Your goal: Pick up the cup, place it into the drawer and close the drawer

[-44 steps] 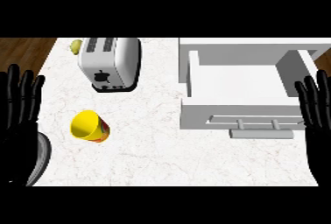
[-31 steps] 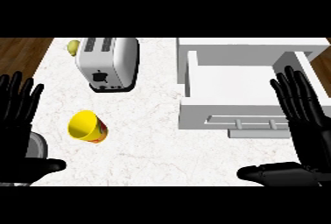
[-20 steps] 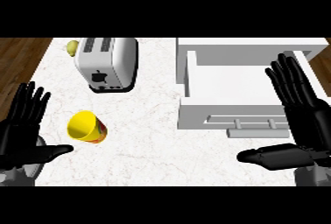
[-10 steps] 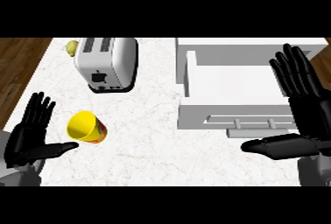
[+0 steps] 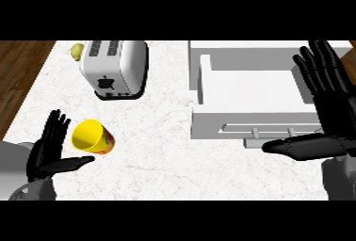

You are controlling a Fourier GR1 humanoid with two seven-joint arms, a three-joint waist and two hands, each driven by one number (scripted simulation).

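A yellow cup (image 5: 93, 137) lies on its side on the white counter at the left, its mouth turned toward the left. My left hand (image 5: 47, 151) is just left of the cup, open, fingers straight up and thumb stretched out below it, apart from it. The white drawer (image 5: 254, 100) stands pulled open at the right, its inside bare and its handle (image 5: 278, 129) on the front. Over the drawer's right side my right hand (image 5: 327, 108) is open, fingers pointing up and thumb reaching left under the handle.
A silver toaster (image 5: 114, 67) stands at the back left, with a small yellow-green thing (image 5: 77, 49) behind its left corner. The counter's left edge (image 5: 28, 99) borders a brown wooden floor. Bare counter lies between the cup and the drawer.
Both hands have come in from the side edges. The left hand moved right, up to the cup; the right hand moved left and up over the drawer. Cup and drawer have not moved.
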